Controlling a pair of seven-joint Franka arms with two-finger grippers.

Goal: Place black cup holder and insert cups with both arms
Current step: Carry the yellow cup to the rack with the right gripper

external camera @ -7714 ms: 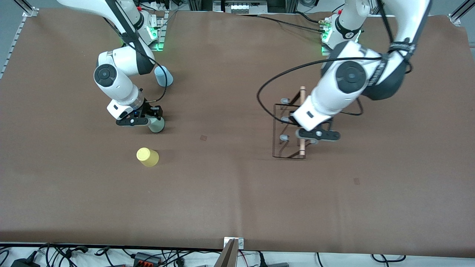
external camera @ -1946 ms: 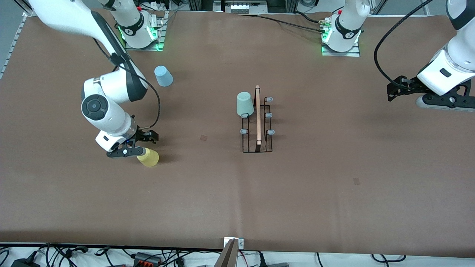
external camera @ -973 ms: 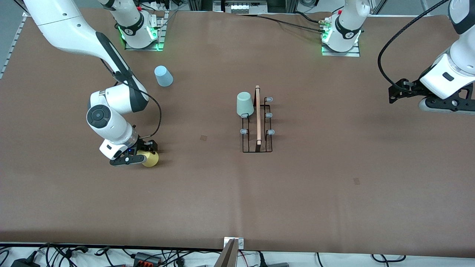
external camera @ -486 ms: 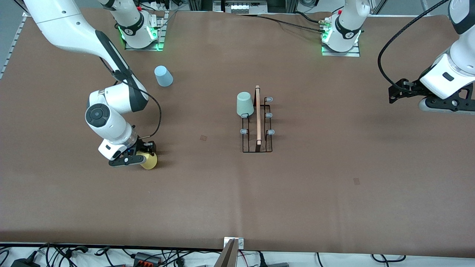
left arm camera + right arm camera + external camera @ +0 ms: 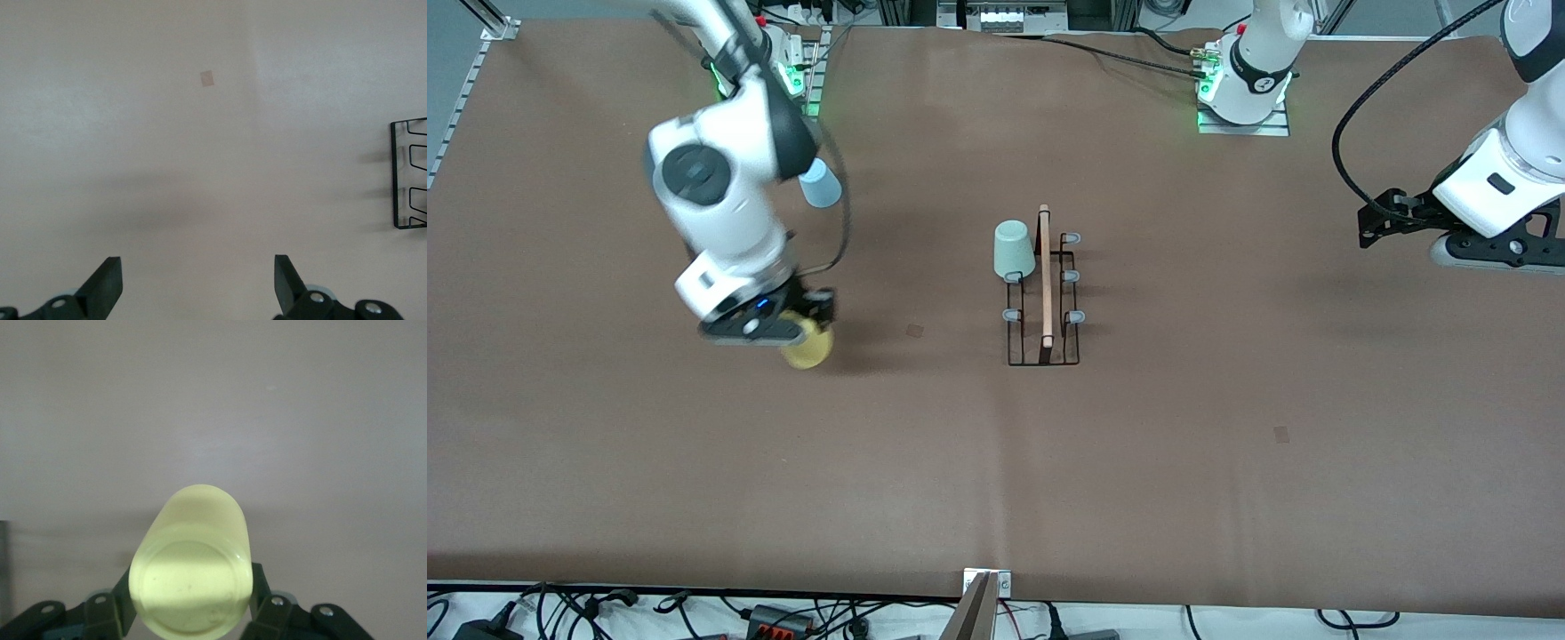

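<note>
The black cup holder (image 5: 1043, 302) stands at mid-table, wooden rod on top; a corner of it shows in the left wrist view (image 5: 408, 175). The pale green cup (image 5: 1013, 249) sits upside down on one of its pegs. My right gripper (image 5: 787, 331) is shut on the yellow cup (image 5: 807, 347) and holds it above the table toward the right arm's end; the cup shows at the bottom middle of the right wrist view (image 5: 191, 563). The light blue cup (image 5: 821, 185) stands near the right arm's base, partly hidden by the arm. My left gripper (image 5: 1405, 227) is open and empty over the left arm's end; its fingertips (image 5: 107, 283) show spread wide.
Small dark marks lie on the brown mat (image 5: 915, 330), (image 5: 1281, 434). Arm bases with green lights stand at the table's edge farthest from the front camera (image 5: 1240, 93). Cables lie along the edge nearest the front camera.
My right gripper has lifted the yellow cup off the table and carried it a little toward the cup holder. The left arm has moved up and away from the cup holder.
</note>
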